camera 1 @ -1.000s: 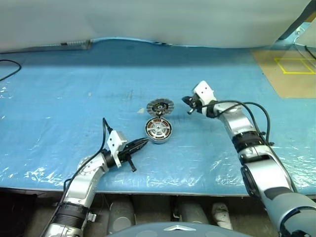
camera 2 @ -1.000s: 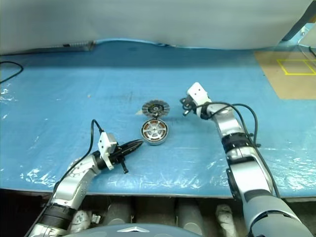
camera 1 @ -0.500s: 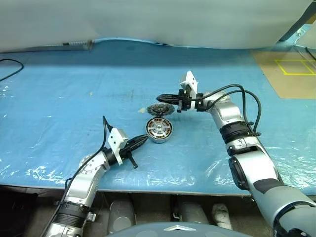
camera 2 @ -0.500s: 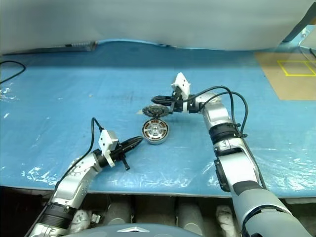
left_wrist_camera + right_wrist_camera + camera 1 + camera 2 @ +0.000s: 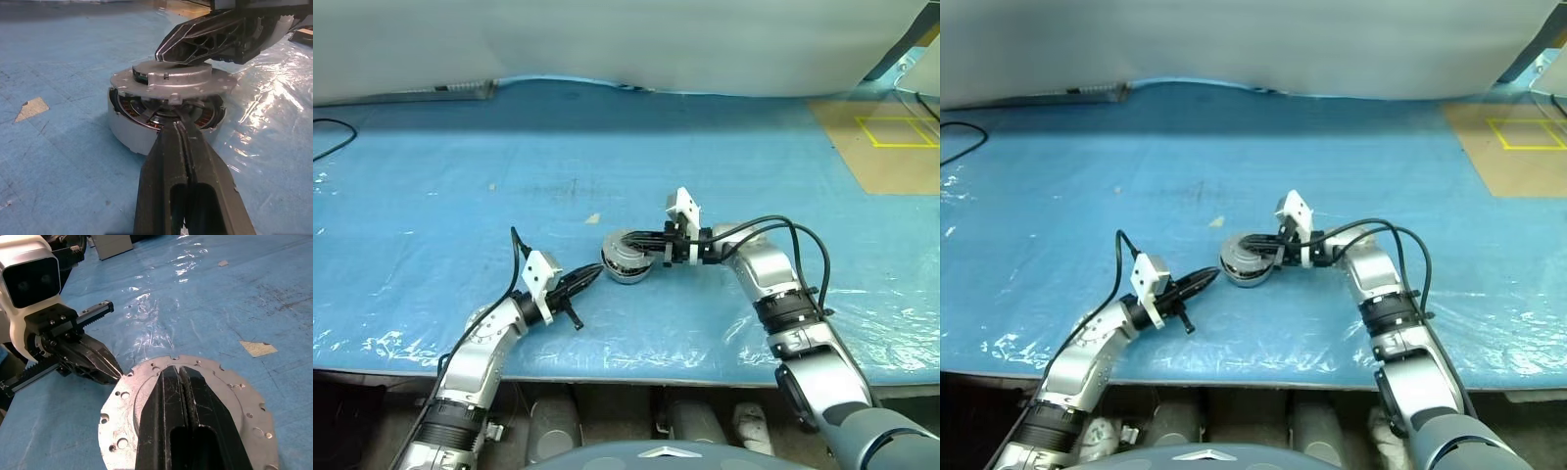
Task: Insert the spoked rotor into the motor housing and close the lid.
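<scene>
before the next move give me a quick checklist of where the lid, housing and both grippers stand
1. Lid over the motor housing: ok, it rests on top.
2. Lid seated flush: not ok, the copper windings show in a gap under its rim.
3. Right gripper on the lid: ok, shut, tips resting on its raised centre.
4. Left gripper at the housing: ok, shut, tip at the gap under the lid's rim.
5. Spoked rotor inside the housing: ok, its spokes show in the gap under the lid's rim.
</scene>
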Tool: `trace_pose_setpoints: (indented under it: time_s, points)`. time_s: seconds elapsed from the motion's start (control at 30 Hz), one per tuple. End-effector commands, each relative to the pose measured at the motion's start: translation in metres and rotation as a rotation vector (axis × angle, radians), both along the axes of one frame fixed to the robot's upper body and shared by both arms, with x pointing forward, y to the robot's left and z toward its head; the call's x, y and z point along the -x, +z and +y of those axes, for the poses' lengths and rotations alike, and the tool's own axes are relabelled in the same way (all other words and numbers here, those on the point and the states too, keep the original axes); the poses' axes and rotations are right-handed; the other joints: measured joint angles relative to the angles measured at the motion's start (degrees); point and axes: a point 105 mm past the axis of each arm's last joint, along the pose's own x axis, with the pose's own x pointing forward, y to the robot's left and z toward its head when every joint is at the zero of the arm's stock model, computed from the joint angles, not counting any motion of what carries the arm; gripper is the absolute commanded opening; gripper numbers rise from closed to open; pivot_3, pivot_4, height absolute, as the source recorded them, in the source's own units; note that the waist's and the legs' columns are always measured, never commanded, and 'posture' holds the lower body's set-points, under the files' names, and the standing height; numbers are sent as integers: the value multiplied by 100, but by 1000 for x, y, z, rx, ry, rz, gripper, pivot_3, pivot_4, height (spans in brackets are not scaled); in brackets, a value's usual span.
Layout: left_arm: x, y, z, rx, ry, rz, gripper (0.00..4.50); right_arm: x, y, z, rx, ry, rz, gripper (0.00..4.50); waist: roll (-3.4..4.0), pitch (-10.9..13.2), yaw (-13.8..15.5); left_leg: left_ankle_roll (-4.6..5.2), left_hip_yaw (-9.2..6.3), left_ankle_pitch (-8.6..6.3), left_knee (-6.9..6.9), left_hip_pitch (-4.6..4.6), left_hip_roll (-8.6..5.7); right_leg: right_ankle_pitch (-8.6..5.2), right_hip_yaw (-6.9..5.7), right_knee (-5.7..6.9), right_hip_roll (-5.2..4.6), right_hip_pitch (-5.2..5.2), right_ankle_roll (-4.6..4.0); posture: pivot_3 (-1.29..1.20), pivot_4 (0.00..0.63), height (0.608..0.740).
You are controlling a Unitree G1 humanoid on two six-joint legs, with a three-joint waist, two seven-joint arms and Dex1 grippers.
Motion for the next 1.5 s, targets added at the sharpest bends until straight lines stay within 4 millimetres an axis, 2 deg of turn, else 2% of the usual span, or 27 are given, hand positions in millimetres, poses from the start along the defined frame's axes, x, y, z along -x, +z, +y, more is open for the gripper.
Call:
trace_pose_setpoints:
  time_s: [0.03, 0.2, 0.3, 0.5, 0.63, 0.8, 0.97, 1.13, 1.47, 1.5]
  points:
    - [4, 9, 0, 7, -24, -26, 22, 7, -1, 10, -21, -25, -18, 0, 0, 0, -6, -5, 0, -3, 0, -1, 0, 0, 0, 0, 0, -1, 0, 0, 150, 740]
    - [4, 7, -2, -1, -33, -22, 22, 18, -7, 20, -4, -24, -47, 0, 0, 0, -12, -8, 1, -5, -1, 13, -2, 0, 5, 1, 0, 8, 1, 0, 150, 740]
    - [3, 7, -3, 0, -37, -24, 22, 16, 6, 20, -21, -47, -93, 0, 0, 0, -12, -9, 1, -5, -1, 14, -2, 0, 5, 1, 0, 9, 2, 0, 150, 740]
    - [1, 8, -4, 0, -43, -26, 22, 10, 23, 7, 9, -119, -195, 0, 0, 0, -9, -25, 1, 5, -10, 11, -6, 0, 6, -10, -1, 8, 3, 0, 150, 740]
    - [0, 7, -5, -4, -44, -28, 0, 7, 27, -3, 32, -167, -227, 920, 0, 0, -10, -28, 1, 6, -19, 12, -8, 0, 6, -15, 0, 8, 4, 0, 150, 740]
    - [0, 7, -6, -1, -54, -26, 0, 7, 24, -10, 60, -169, -225, 2719, 0, 0, -10, -28, 1, 6, -20, 12, -9, 0, 5, -16, 0, 8, 4, 0, 150, 740]
    - [-3, 10, -7, 0, -56, -34, 0, 10, 17, -8, 102, -152, -241, 4431, 0, 0, -11, -27, 1, 6, -20, 13, -9, 0, 6, -16, 0, 8, 4, 0, 150, 740]
    - [-2, 13, -8, 2, -56, -39, 0, 15, 4, -4, 137, -127, -243, 4431, 0, 0, -12, -27, 1, 6, -20, 12, -10, 0, 6, -18, 0, 8, 4, 0, 150, 740]
    - [0, 15, -8, 5, -55, -34, 0, 12, -11, -1, 159, -144, -195, 4431, 0, 0, -14, -27, 1, 6, -20, 14, -9, 0, 6, -16, 0, 8, 4, 0, 150, 740]
    - [0, 14, -8, 5, -55, -34, 0, 12, -12, -1, 162, -142, -192, 4263, 0, 0, -14, -27, 1, 6, -20, 14, -9, 0, 7, -16, 0, 8, 4, 0, 150, 740]
